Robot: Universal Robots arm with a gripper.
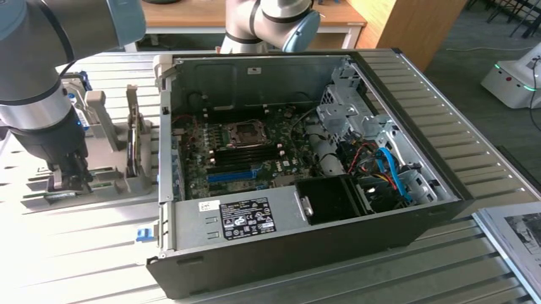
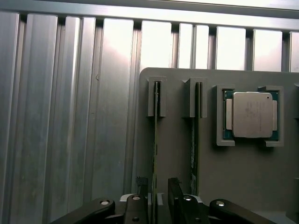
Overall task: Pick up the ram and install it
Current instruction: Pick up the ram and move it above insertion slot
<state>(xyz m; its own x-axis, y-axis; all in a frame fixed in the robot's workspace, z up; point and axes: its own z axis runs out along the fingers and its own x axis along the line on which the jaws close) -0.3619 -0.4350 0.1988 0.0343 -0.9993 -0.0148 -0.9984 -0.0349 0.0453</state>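
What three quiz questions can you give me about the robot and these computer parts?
1. True or false: the end effector is shut on the processor chip.
2. How many ram sticks stand on edge in the grey holder? A one, B two, C five.
3. Fill in: the end effector's open fingers straddle one ____.
Key: 1 false; 2 B; 3 ram stick.

A black metal computer case (image 1: 338, 253) on a ribbed aluminium table (image 1: 68, 253) is seen obliquely from above in the exterior view. The grey plastic parts holder (image 1: 118, 183) at the exterior view's left is shared, being viewed closely, straight down past the black gripper (image 2: 158, 182), from the wrist.
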